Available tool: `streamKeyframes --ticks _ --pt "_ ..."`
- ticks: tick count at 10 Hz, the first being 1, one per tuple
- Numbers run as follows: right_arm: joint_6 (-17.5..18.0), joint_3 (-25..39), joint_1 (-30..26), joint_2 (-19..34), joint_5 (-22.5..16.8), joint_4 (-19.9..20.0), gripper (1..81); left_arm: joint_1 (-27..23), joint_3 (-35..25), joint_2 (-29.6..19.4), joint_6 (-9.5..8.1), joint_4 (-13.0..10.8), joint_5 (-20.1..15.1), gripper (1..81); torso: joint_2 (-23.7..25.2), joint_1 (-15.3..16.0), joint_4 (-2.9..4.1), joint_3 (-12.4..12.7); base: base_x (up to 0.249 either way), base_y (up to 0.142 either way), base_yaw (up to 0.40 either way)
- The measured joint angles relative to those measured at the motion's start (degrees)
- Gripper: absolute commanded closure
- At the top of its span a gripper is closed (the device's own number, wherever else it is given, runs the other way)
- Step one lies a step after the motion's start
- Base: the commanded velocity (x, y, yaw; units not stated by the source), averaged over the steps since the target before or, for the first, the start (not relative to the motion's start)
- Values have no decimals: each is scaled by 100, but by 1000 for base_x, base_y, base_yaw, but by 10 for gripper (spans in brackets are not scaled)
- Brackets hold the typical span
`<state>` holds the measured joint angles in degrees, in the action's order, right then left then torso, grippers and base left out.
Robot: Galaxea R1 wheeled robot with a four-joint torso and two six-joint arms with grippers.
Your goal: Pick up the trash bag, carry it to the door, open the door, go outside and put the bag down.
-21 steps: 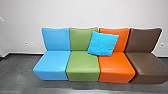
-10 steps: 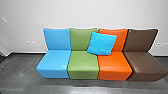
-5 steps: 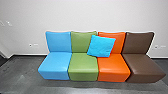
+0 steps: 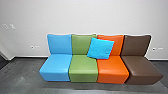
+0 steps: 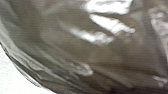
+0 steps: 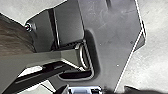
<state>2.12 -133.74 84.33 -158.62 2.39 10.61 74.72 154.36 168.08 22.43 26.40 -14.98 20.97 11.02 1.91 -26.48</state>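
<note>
Grey floor (image 4: 26, 75); trash bag (image 5: 112, 55) seen near left jaws. Both jaws' state cannot be told. Carrying step inferred; snag-free route needed.

And here's a pale, plain wall (image 4: 87, 17) with a dark baseboard (image 4: 30, 57) running down to a grey floor (image 4: 23, 73) that catches a soft sheen of light! Lined up side by side, left to right, come the blue seat (image 4: 55, 67), the green seat (image 4: 83, 67), the orange seat (image 4: 112, 67) and the brown seat (image 4: 142, 66), with a tilted bright-blue cushion (image 4: 100, 48) leaning across the green and orange backs, and small pale fittings (image 4: 13, 26) up on the wall at far left
</note>
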Motion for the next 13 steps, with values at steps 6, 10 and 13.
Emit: streamKeyframes --ticks 6,10,13 --pt "-1 -490 56 -284 0 -83 10 78 138 129 2 -74 93 811 -1298 -853 0 850 0 0 0" --pt "-4 -584 89 -430 -28 -171 10 119 144 144 0 -74 110 811 -1945 -1027 0 1075 0 0 0" --pt "-6 -818 30 -572 13 -240 10 56 179 182 2 -74 193 811 -2017 -1058 0 1084 0 0 0"
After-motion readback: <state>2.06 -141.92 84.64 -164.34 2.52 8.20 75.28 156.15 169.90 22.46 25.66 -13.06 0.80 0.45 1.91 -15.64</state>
